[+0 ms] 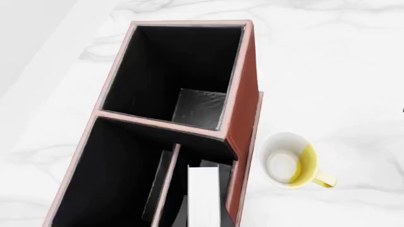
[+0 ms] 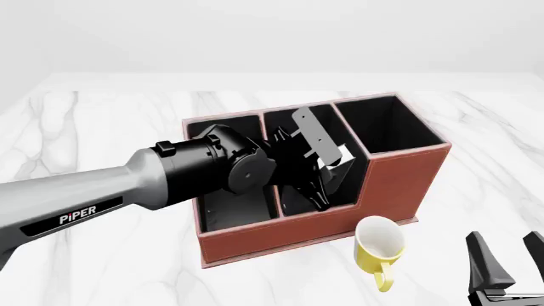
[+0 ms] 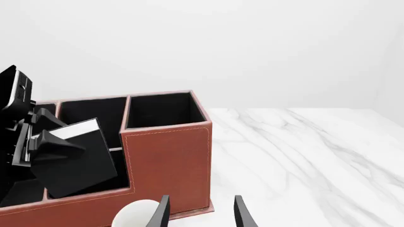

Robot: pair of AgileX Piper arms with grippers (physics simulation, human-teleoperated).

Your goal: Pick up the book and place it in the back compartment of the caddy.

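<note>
Left gripper (image 2: 327, 167) clamping tilted book (image 2: 316, 136) over caddy (image 2: 399, 178), mug (image 2: 378, 245) beside

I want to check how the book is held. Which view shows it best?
The right wrist view: the book is tilted in the left gripper, over the caddy. Front view: mostly hidden. Left wrist: only white page edges.

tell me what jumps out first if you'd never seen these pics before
The reddish-brown caddy in the middle of the marble table, with the left gripper holding a black book tilted over its middle section. A yellow mug stands just in front of the caddy, and the right gripper waits open at the near right.
</note>
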